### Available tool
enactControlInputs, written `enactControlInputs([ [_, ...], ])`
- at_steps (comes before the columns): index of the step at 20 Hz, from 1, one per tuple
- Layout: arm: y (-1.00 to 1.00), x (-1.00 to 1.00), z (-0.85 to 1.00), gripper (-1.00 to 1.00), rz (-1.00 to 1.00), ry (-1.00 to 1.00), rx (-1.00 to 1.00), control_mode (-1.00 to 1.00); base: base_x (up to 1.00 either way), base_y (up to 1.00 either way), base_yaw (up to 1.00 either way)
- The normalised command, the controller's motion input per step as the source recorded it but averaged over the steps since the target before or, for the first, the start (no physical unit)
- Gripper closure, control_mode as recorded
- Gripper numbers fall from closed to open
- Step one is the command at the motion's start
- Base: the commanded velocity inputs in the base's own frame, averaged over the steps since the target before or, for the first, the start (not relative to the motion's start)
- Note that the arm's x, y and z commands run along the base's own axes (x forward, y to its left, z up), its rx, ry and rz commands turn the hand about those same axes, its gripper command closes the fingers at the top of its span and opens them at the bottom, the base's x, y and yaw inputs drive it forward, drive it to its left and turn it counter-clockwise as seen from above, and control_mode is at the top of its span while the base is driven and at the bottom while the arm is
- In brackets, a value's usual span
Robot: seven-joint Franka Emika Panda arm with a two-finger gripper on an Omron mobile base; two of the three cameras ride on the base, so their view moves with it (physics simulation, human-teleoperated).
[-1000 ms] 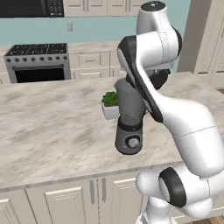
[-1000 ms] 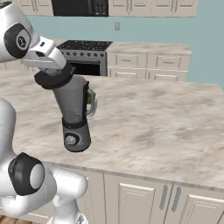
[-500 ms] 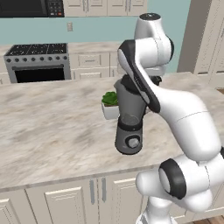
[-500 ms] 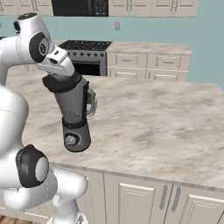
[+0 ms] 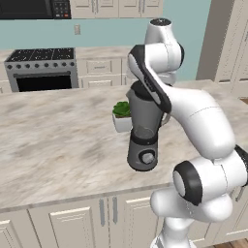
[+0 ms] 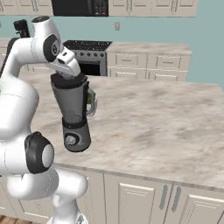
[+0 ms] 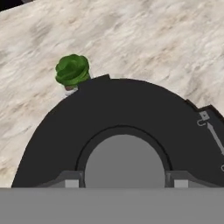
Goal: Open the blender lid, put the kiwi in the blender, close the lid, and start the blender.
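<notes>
Base views look forward and down from behind the arm, left and right; both share the blender (image 5: 144, 131) on the counter (image 5: 58, 140). Hand view sits close above the blender lid (image 7: 122, 127).

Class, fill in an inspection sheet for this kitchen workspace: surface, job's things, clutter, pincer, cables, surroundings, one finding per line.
Surface: marble counter, mostly bare.
Job's things: blender upright near the counter's front edge, dial facing the robot; lid on the jar; kiwi nothing seen.
Clutter: potted plant just behind the blender.
Pincer: pincer down over the lid, one finger on each side of its grey knob; whether the fingers touch it cannot be told.
Cables: nothing seen.
Surroundings: stove and microwave on the back wall, cream cabinets.
</notes>
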Motion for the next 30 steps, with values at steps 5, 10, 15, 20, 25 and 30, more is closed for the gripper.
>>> enactControlInputs([
  [5,0.05,0.49,0.00,1.00,-0.09,0.03,0.00,-1.00,0.00,0.00,0.00],
  [10,0.01,0.03,-0.06,1.00,-0.07,0.00,0.00,-1.00,0.00,0.00,0.00],
  [15,0.00,-0.12,-0.13,1.00,-0.03,0.00,0.01,-1.00,0.00,0.00,0.00],
  [20,0.00,-0.19,-0.11,1.00,-0.06,0.02,0.00,-1.00,0.00,0.00,0.00],
  [25,0.00,-0.05,-0.28,1.00,-0.04,0.10,0.00,-1.00,0.00,0.00,0.00],
  [30,0.00,-0.02,-0.42,1.00,-0.02,0.02,0.00,-1.00,0.00,0.00,0.00],
])
